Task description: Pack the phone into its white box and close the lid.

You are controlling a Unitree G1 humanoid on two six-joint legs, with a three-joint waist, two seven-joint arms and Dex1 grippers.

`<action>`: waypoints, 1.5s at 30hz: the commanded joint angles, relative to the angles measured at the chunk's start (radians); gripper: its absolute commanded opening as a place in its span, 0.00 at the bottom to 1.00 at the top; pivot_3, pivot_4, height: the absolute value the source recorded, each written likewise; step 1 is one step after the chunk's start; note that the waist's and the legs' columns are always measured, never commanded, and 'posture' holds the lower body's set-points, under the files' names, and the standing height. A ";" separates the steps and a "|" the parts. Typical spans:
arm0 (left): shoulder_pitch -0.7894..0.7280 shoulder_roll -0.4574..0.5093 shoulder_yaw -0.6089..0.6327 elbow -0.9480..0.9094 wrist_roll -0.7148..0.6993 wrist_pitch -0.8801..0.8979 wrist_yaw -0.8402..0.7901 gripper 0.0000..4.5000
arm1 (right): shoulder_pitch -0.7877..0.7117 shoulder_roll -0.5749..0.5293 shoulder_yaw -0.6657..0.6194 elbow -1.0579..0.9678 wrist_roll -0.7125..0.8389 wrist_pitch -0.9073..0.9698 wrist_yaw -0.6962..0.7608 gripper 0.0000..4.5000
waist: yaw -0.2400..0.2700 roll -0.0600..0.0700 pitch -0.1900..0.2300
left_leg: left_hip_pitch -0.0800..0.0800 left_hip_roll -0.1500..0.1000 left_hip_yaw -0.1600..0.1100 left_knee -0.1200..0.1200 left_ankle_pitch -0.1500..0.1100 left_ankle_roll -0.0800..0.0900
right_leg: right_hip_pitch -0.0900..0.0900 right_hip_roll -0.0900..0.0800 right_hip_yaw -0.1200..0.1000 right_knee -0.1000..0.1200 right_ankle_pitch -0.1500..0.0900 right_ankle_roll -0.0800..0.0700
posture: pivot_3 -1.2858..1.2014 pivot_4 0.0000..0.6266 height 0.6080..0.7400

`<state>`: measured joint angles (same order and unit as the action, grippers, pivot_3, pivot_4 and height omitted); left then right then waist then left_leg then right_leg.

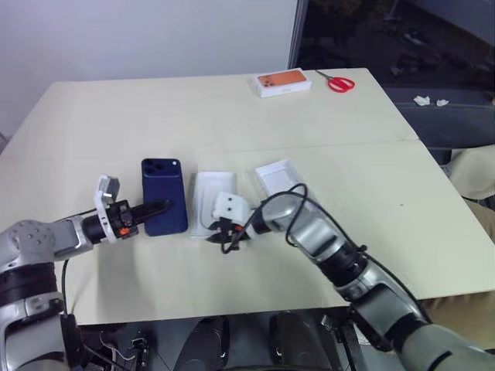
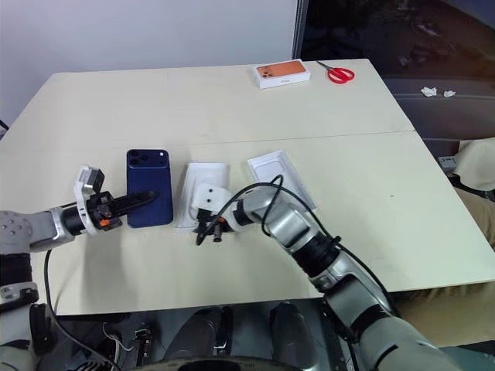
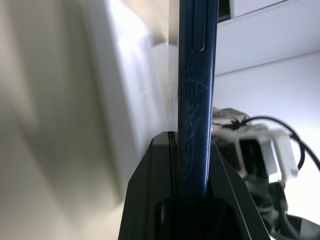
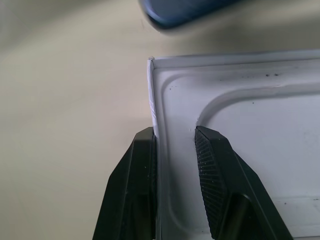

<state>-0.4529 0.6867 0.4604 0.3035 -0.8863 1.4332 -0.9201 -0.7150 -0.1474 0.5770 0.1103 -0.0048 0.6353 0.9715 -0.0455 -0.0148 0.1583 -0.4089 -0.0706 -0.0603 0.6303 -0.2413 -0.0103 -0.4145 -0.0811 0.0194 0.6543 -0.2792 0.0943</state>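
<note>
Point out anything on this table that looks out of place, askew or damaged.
Little stands out. The phone clamped in the left gripper shows fine scratches along its edge. The red scissors and the orange-printed box sit at the table's far edge. The white box lies slightly askew, its wall between the right gripper's fingers.

**A:** what was seen around the setup?

**B:** A pale beige table [image 1: 232, 116] was seen, made of two tops joined at a seam. A plain white wall [image 1: 139, 35] was set behind it, with a grey post [image 1: 296, 35] at its edge.

**A:** and to the right?

**B:** A dark area [image 1: 402, 35] was seen past the post. Even, soft light was cast over the tabletop.
</note>
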 commanded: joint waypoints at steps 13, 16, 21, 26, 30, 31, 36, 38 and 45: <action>-0.007 -0.004 0.009 -0.040 -0.044 -0.016 -0.011 0.00 | -0.051 0.000 -0.049 -0.038 0.058 0.052 0.028 0.99 | 0.004 0.000 0.000 | 0.000 -0.001 0.000 0.000 0.000 0.001 | -0.004 -0.001 0.000 0.000 0.000 0.000 | 0.52 0.24 1.00; -0.019 -0.018 -0.004 -0.036 -0.038 -0.019 -0.006 0.00 | -0.070 -0.053 -0.075 -0.122 0.094 0.107 0.058 0.99 | 0.008 -0.001 0.000 | -0.001 -0.001 0.000 0.001 -0.001 0.001 | -0.004 -0.001 0.000 0.000 0.000 0.000 | 0.52 0.24 1.00; -0.060 -0.055 -0.058 -0.011 -0.019 -0.030 0.003 0.00 | -0.108 -0.163 -0.143 -0.212 0.162 0.181 0.111 0.99 | 0.011 -0.001 0.000 | -0.001 -0.001 0.000 0.001 -0.001 0.002 | -0.004 -0.001 -0.001 0.000 0.000 0.000 | 0.52 0.24 1.00; -0.093 -0.099 -0.114 0.024 0.024 -0.056 0.036 0.00 | -0.103 -0.240 -0.155 -0.165 0.146 0.146 0.087 0.99 | 0.009 -0.002 0.000 | -0.001 -0.001 0.000 0.001 -0.001 0.002 | 0.000 -0.001 0.000 0.000 0.000 0.000 | 0.52 0.24 1.00; -0.101 -0.104 -0.134 0.048 0.027 -0.062 0.024 0.31 | -0.097 -0.246 -0.157 -0.161 0.150 0.145 0.057 1.00 | 0.000 -0.002 0.000 | -0.002 -0.001 0.000 0.000 -0.001 0.002 | -0.001 0.000 0.000 0.000 0.000 0.000 | 0.52 0.24 1.00; -0.102 -0.105 -0.139 0.047 0.030 -0.064 0.026 0.42 | -0.096 -0.247 -0.158 -0.162 0.150 0.145 0.052 1.00 | 0.002 -0.002 0.000 | -0.002 0.000 0.000 0.000 -0.001 0.002 | -0.002 0.000 0.000 0.000 0.000 0.000 | 0.52 0.24 1.00; -0.109 -0.087 -0.139 0.029 0.013 -0.030 0.022 0.97 | -0.089 -0.242 -0.156 -0.158 0.157 0.143 0.031 1.00 | 0.007 -0.002 0.000 | -0.002 -0.001 0.000 0.001 -0.001 0.002 | 0.000 -0.001 0.000 0.000 0.000 0.000 | 0.52 0.24 1.00; -0.104 -0.073 -0.134 0.007 0.001 -0.019 0.019 0.99 | -0.089 -0.238 -0.155 -0.151 0.156 0.137 0.025 1.00 | 0.007 -0.002 0.000 | -0.002 -0.001 0.000 0.001 -0.001 0.002 | 0.000 -0.001 0.000 0.000 0.000 0.000 | 0.52 0.24 1.00; -0.097 -0.026 -0.065 -0.089 -0.050 0.066 0.053 0.99 | -0.100 -0.221 -0.152 -0.104 0.153 0.105 0.012 1.00 | 0.006 -0.002 0.001 | -0.002 -0.001 0.000 0.001 -0.001 0.002 | -0.001 -0.001 0.000 0.000 0.000 0.000 | 0.52 0.24 1.00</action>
<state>-0.5488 0.6437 0.3526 0.2614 -0.8943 1.4813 -0.8672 -0.7996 -0.3749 0.4436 0.0144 0.1418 0.7625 0.9855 -0.0398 -0.0168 0.1589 -0.4107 -0.0714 -0.0601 0.6311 -0.2421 -0.0086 -0.4150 -0.0820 0.0194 0.6543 -0.2792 0.0944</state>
